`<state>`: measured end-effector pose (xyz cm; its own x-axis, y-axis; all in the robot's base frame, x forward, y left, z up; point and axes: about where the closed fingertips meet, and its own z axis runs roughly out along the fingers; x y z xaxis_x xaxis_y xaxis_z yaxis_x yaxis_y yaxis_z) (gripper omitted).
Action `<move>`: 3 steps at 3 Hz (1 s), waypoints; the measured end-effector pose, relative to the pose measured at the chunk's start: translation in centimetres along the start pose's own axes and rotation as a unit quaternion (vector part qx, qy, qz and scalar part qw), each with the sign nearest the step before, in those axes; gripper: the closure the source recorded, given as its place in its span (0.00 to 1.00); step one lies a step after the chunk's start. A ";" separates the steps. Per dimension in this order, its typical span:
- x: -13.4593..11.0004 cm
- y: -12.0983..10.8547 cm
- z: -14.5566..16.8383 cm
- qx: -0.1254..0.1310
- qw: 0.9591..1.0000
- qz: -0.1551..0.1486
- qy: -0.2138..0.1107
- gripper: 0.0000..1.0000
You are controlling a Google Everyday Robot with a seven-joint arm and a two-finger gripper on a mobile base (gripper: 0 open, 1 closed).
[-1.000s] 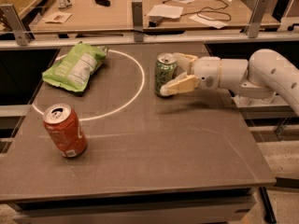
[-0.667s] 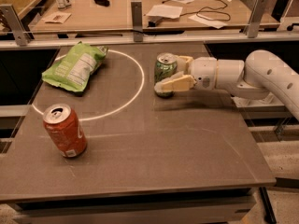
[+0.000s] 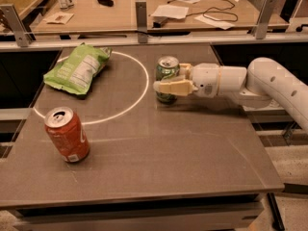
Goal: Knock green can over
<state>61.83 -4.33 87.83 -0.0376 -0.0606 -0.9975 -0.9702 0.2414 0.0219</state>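
Note:
The green can (image 3: 167, 67) stands upright on the dark table (image 3: 192, 148), just right of a white arc painted on the top. My gripper (image 3: 168, 78) reaches in from the right on a white arm (image 3: 269, 83). Its near finger (image 3: 174, 86) lies across the front of the can's lower half. The far finger (image 3: 185, 70) sits at the can's right rear. The fingers are spread, with the can between them. The can's lower body is partly hidden behind the near finger.
An orange-red soda can (image 3: 67, 134) stands at the front left. A flat green chip bag (image 3: 77, 70) lies at the back left, over the white arc (image 3: 139, 97). A rail with metal posts (image 3: 140, 14) runs along the table's far edge, with a cluttered desk behind it.
My gripper has moved left, so its near finger now crosses the front of the green can. The can still stands upright but has shifted slightly left and toward the front.

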 end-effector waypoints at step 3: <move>-5.3 -0.6 -3.0 0.012 0.992 -0.118 -0.044 1.00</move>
<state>61.85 -7.09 93.27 0.2120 -0.0341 -0.9767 -0.9434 0.2539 -0.2136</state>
